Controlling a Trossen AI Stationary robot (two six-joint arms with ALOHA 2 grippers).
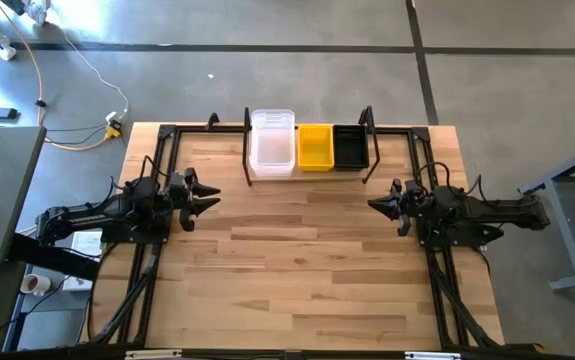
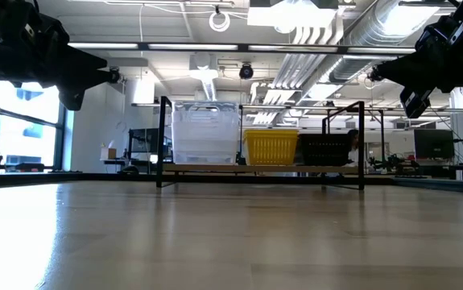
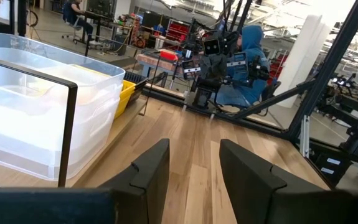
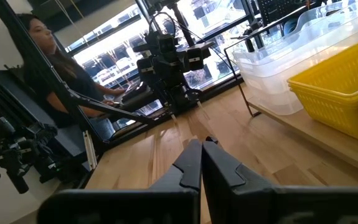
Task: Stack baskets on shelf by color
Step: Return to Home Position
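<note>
Plastic bins fill the shelf (image 2: 215,168) at the far edge of the table (image 1: 307,270). They stand in three nested stacks side by side: clear bins (image 1: 272,143) toward the left arm's end, yellow bins (image 1: 315,147) in the middle, and black bins (image 1: 350,147) toward the right arm's end. The low view shows the clear stack standing taller than the other two. Sorting by colour looks finished.

Both arms sit pulled back to their own sides of the table, well apart from the shelf. The left claw (image 1: 207,195) has its fingers spread, with bare wood showing between them and nothing held. The right claw (image 4: 202,146) has its fingers pressed almost together and is likewise empty.

The bins look light and thin-walled, probably stiff along the rim but springy in the side panels. The clear ones seem smooth and likely slippery, while the perforated black walls should give more bite. A sound hold would pinch a short wall at its rim, one finger inside and one outside. Lifting a nested bin may drag its neighbour up with it.
</note>
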